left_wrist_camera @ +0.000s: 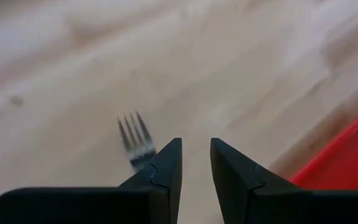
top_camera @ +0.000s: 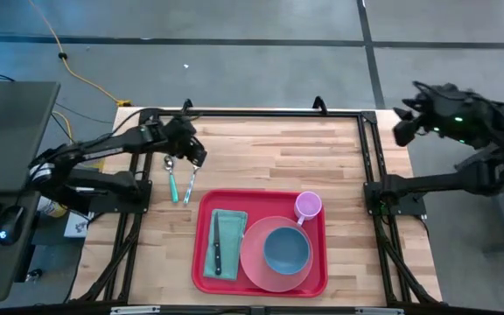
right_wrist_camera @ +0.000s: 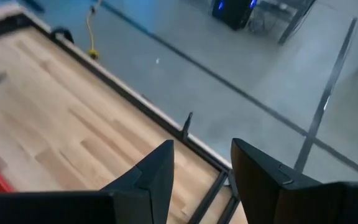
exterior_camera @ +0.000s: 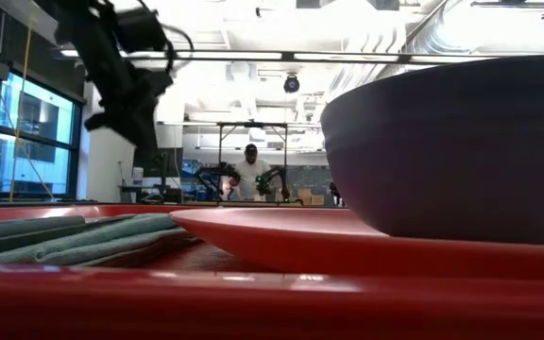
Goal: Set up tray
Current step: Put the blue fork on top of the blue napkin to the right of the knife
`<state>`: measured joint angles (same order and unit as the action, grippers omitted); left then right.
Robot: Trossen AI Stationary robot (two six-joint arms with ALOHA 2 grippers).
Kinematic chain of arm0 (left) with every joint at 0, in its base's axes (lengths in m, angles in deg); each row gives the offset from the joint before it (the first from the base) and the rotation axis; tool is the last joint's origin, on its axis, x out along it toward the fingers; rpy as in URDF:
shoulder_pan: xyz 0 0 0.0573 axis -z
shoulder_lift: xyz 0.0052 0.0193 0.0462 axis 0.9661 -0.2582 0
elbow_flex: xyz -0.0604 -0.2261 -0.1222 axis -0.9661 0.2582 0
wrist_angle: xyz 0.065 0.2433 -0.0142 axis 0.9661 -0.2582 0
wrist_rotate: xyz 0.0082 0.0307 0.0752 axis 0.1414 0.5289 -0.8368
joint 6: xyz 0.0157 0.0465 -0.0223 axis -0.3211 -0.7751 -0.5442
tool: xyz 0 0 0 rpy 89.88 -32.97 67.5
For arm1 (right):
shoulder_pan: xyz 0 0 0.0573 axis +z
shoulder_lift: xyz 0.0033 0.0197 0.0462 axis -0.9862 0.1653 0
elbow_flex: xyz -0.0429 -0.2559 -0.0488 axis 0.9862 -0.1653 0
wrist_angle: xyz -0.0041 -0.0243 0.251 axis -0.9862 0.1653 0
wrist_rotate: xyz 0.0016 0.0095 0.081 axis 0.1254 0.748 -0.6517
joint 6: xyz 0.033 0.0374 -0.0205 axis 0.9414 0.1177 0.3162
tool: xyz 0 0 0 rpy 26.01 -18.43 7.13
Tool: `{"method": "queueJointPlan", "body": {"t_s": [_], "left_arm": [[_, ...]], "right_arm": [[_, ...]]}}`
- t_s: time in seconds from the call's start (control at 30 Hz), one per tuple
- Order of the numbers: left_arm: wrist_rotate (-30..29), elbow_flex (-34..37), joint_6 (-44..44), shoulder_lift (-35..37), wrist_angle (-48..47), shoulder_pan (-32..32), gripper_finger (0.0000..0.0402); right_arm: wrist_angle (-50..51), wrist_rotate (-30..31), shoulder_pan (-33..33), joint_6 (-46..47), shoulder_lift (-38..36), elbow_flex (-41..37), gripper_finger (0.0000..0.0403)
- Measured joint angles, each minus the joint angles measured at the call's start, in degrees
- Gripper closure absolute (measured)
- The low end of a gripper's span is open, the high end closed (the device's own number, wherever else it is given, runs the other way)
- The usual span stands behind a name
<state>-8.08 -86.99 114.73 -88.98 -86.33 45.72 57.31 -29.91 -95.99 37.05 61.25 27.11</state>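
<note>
High view: the large red rectangular plastic tray lies near-right of the left jaws (slightly parted, empty); right jaws open, off-desk.

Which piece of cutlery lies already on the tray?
The knife, on the green napkin in the red tray. Fork and spoon lie on the table.

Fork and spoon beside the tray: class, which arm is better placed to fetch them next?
Left. Its claw hovers open right above the fork and spoon, just beyond the tray. The right claw waits off the table's far right corner.
</note>
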Motion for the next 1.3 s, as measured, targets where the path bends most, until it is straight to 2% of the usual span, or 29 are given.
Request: {"method": "queueJointPlan", "body": {"t_s": [0.17,0.5,0.77,1.03,1.13,1.3], "left_arm": [[7.6,0.0,-1.1,-5.6,-0.4,0.1,0.0284],[9.0,0.0,-2.2,-7.8,-4.3,0.1,0.0284],[8.7,0.0,-1.6,-7.8,-11.6,0.1,0.0284],[7.6,0.0,-0.4,-8.2,-10.9,0.1,0.0283],[9.3,0.0,-1.9,-9.4,-9.3,0.1,0.0268],[10.6,0.0,-3.3,-13.1,-8.5,0.1,0.0201]], "right_arm": [[0.0,1.0,0.0,0.0,-4.0,2.5,0.0265],[0.2,1.5,0.0,-3.7,-6.3,3.5,0.0265],[0.2,3.6,0.0,-6.8,-6.4,3.6,0.0265],[0.2,3.4,0.0,-8.0,-6.4,3.6,0.0265],[0.2,3.3,0.0,-8.8,-6.4,3.6,0.0265],[0.2,3.2,0.0,-9.5,-6.4,3.6,0.0265]]}}
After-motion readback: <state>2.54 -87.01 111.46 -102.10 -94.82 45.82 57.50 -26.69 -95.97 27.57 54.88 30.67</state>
